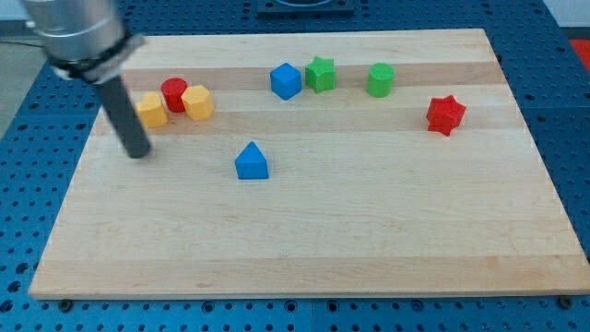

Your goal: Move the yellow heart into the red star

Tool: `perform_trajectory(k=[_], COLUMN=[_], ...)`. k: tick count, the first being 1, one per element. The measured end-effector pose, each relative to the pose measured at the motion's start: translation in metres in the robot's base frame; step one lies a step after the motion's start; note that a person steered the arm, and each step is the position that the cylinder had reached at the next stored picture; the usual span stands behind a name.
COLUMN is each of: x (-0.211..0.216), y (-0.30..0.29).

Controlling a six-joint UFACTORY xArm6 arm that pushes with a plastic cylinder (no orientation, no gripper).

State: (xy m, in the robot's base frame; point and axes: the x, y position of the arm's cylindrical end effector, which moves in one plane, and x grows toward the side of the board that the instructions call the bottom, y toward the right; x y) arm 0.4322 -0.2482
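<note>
No pincer fitted: bare rod, nothing to open or clamp. My tip (138, 153) down on worktop (304, 249). Yellow heart (152, 111) just up-right of tip, apart. Judged light, rigid, slippery; off-centre shove spins it, so press left face. Red cylinder (173, 92) close beyond. Red star (445, 113) far right of tip.

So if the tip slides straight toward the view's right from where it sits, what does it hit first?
Probably the pointed blue block: my tip sits roughly level with it, and the nearest yellow block lies above that line.
</note>
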Motion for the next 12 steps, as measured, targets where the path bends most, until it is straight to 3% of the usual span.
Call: perform_trajectory(k=[1,2,3,6,12], x=[-0.026,-0.06,-0.068,-0.034,-0.033], y=[-0.031,-0.017,0.036,0.085,0.256])
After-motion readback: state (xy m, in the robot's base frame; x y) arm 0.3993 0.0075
